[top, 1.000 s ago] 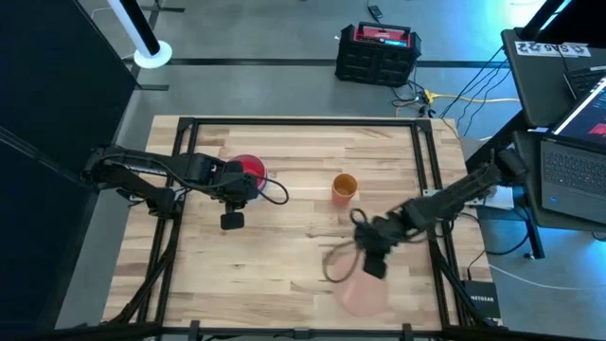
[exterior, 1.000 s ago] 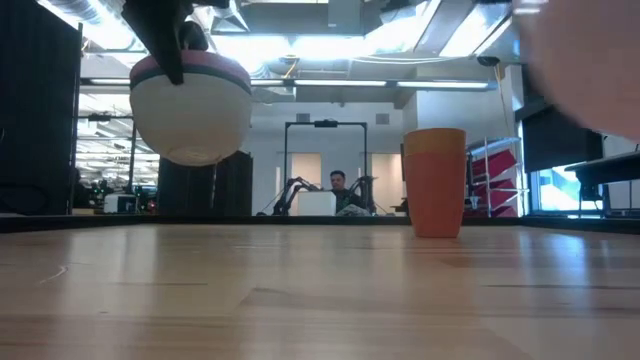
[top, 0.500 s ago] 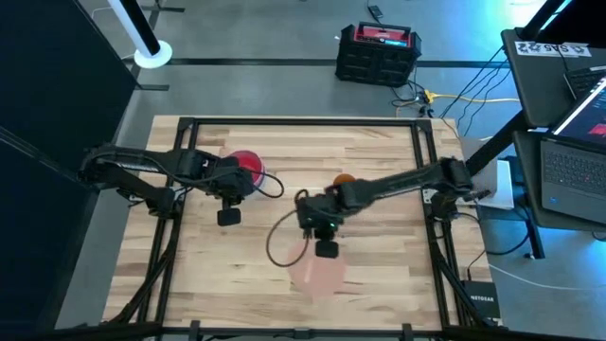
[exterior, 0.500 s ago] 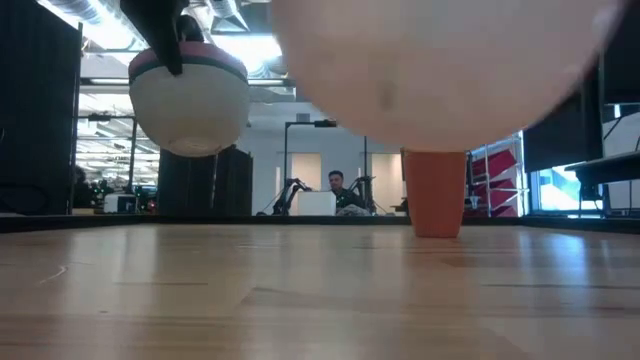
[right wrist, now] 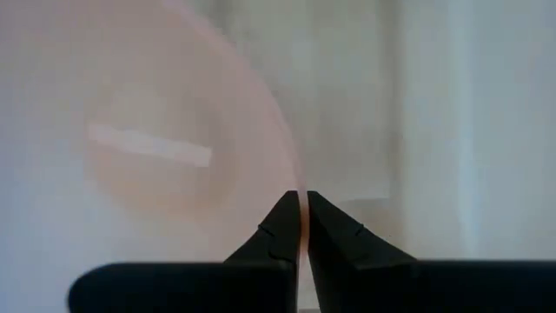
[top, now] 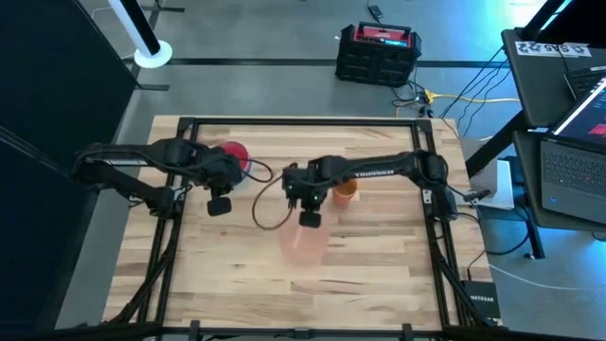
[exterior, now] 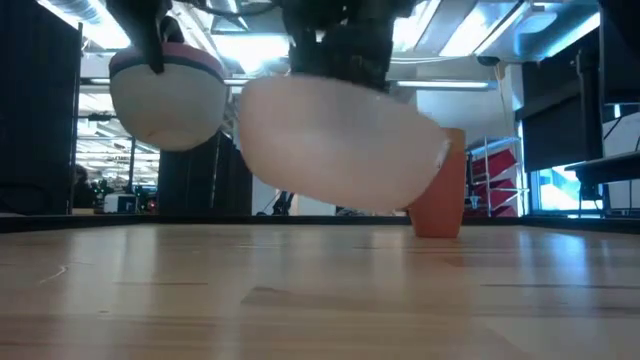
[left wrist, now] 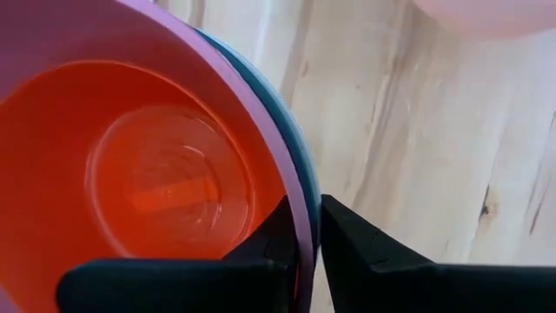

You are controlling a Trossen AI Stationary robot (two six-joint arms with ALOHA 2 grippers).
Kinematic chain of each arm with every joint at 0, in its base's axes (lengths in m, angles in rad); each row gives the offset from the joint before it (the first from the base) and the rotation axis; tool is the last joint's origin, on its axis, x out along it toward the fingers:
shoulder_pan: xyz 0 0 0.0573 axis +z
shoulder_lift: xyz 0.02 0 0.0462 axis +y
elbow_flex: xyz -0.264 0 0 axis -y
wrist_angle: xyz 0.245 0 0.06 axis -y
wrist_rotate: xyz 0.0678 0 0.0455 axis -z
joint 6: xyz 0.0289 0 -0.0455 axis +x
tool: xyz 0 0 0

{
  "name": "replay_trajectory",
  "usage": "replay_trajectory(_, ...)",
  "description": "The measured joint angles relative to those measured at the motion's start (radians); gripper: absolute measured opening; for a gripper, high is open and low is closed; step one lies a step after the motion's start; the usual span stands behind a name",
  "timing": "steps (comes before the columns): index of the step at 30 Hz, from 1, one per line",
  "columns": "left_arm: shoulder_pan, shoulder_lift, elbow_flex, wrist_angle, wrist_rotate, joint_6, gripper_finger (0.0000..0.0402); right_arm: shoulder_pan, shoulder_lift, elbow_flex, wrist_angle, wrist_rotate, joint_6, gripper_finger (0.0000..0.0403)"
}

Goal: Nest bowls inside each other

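Observation:
My left gripper (top: 230, 170) is shut on a stack of nested bowls (top: 233, 154) and holds it above the table's far left. The stack has a red bowl (left wrist: 156, 174) innermost, then a pink one (left wrist: 261, 139), then a teal one (left wrist: 294, 152). The low view shows a pale whitish-green bowl (exterior: 168, 105) as its outside. My right gripper (top: 303, 222) is shut on the large translucent pale pink bowl (top: 301, 242) over the table's middle. That bowl hangs beside the stack in the low view (exterior: 340, 150). My left gripper pinches the stack's rim (left wrist: 300, 204), one finger (left wrist: 265, 239) inside the bowls and one (left wrist: 352, 248) outside. The fingers point steeply down. The stack hangs clear of the table, opening up. My right gripper pinches the translucent bowl's thin rim (right wrist: 303, 193) between its two fingers, one inside and one outside, pointing steeply down. The bowl hangs clear of the table, slightly tilted.
A narrow orange cup (top: 345, 188) stands upright on the table just right of my right gripper, and in the low view it shows behind the translucent bowl (exterior: 447, 195). Black frame rails (top: 431, 204) line the table's sides. Bare wood lies along the near edge (top: 284, 294).
My right gripper has carried the translucent bowl from the near right of the table toward the left and far side, to the middle beside the orange cup, rolling its wrist as it went. My left gripper has moved the stack a little toward the far left and up.

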Motion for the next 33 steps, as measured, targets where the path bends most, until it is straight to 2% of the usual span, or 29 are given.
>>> replay_trajectory(12, 0.077, -0.028, 0.000, -0.038, 0.001, 0.042, 0.0022, -0.148, 0.003, 0.000, 0.014, 0.010, -0.041, 0.0000)
replay_trajectory(29, 0.078, -0.027, 0.000, -0.036, 0.003, 0.022, 0.0022, -0.237, 0.075, -0.001, 0.001, 0.005, -0.107, 0.0006)
replay_trajectory(33, 0.078, -0.027, 0.000, -0.035, 0.003, 0.021, 0.0022, -0.238, 0.078, -0.001, 0.034, 0.042, -0.110, 0.0017)
